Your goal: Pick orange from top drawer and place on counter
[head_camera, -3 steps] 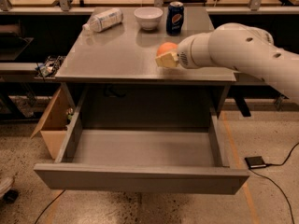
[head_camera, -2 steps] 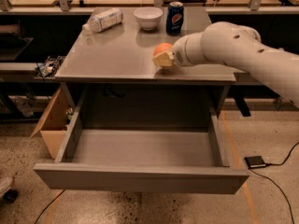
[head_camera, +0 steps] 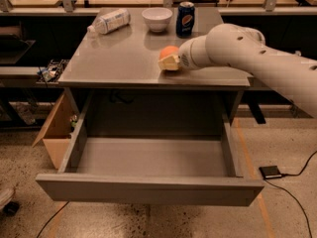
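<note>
The orange sits low over the grey counter, right of its middle, between the pale fingers of my gripper. My white arm reaches in from the right. The gripper is opening around the orange. I cannot tell whether the fruit touches the counter. The top drawer is pulled fully open below the counter, and its grey tray holds nothing.
At the counter's back stand a white bowl, a blue soda can and a lying plastic bottle. A cardboard box leans at the cabinet's left. A small black device with a cable lies on the floor at the right.
My gripper and the orange have moved a little to the left and slightly toward the back over the counter. The drawer and the other objects have not moved.
</note>
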Tool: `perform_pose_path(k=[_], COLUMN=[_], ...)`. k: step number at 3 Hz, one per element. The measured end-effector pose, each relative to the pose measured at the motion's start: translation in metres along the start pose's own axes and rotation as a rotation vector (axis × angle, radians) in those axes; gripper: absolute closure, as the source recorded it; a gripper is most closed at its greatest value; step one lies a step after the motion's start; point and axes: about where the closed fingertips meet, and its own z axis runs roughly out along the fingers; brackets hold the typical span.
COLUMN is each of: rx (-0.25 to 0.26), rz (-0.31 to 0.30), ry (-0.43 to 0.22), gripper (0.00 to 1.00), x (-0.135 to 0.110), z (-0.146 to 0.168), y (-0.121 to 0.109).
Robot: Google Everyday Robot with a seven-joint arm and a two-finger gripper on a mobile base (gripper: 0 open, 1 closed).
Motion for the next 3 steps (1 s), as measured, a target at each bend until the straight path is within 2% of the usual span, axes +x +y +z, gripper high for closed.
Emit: perform_pose_path(k=[3], rx=[-0.007], rz=[-0.003], ry=[0.001], gripper=[0.12], x=[-0.0005], z=[0.0032], y=[0.0045])
